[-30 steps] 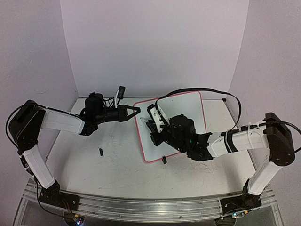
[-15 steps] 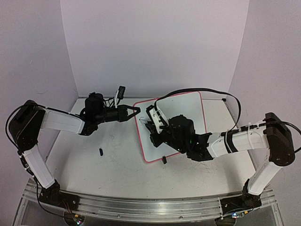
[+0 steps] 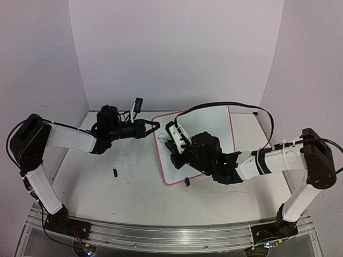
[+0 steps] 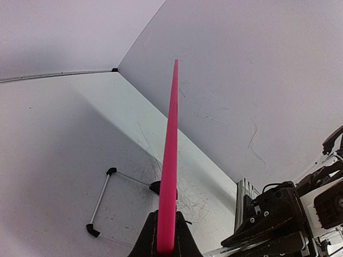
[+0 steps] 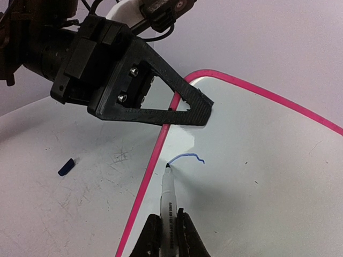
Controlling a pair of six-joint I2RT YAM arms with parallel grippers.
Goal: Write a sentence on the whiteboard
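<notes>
The whiteboard [image 3: 217, 126] with its pink-red rim lies slanted on the table. My left gripper [image 3: 156, 126] is shut on its far left corner; in the left wrist view the rim [image 4: 170, 150] runs edge-on from between the jaws of the left gripper [image 4: 166, 235]. My right gripper [image 5: 168, 227] is shut on a white marker [image 5: 168, 195], whose tip touches the board just inside the left rim. Of the sentence, only one short curved blue stroke [image 5: 187, 156] shows, ending at the tip. In the top view the stroke shows faintly just left of the right gripper [image 3: 172, 142].
A small dark marker cap [image 3: 114, 172] lies on the scuffed tabletop left of the board. A black clip foot [image 3: 187, 182] sticks out at the board's near edge. The right arm's black cable [image 3: 236, 103] arcs over the board's far side. Walls close in on three sides.
The right gripper with the marker has crept slightly toward the board's left rim. The left arm and the board have not moved.
</notes>
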